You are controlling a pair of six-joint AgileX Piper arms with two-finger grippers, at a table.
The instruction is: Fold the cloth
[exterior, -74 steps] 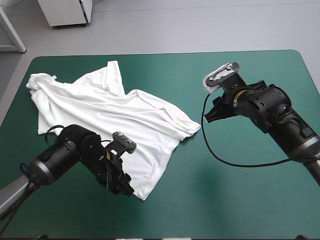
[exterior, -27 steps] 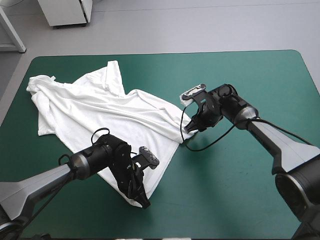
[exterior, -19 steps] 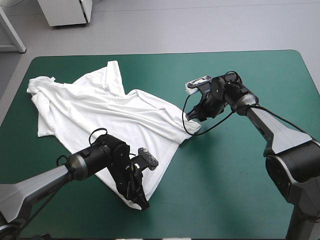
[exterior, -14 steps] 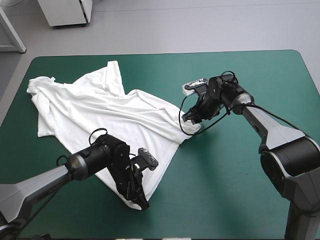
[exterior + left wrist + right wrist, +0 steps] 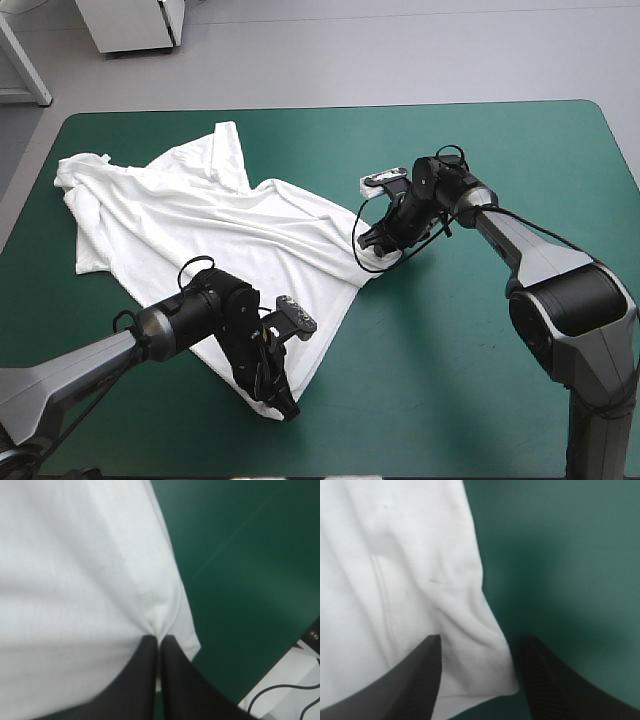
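Left gripper [image 5: 159,639]: fingers pressed together on the T-shirt [image 5: 75,580], pinching a small pucker right at a hem corner. Cloth fans out ahead of the tips and to one side, with bare teal-green cover [image 5: 240,580] on the other. Right gripper [image 5: 481,640]: fingers apart, low over the other hem corner. That corner sits in the gap, closer to one finger than the other, with cloth running ahead of the tips and bare cover beside it. I can't tell whether the tips touch the cover. In the high view the left gripper is at the shirt's nearest corner and the right gripper is at the corner nearer the table's middle. The hem [image 5: 318,325] runs roughly straight between them, from near-left to far-right. The shirt lies spread and mostly flat, with some wrinkles. Its long axis runs from the hem toward the table's far-left corner, where the collar end and sleeves are; one sleeve points at the far edge. Both arms are at the hem end, one per corner, and neither is near the collar end. My read: the right corner is already between the fingers, so I need a straight squeeze with no reposition. Then I carry the hem across its own line, along the long axis toward far-left. Risk: the corner is off-centre in the right gap, so the bite may be thin and slip on the lift.
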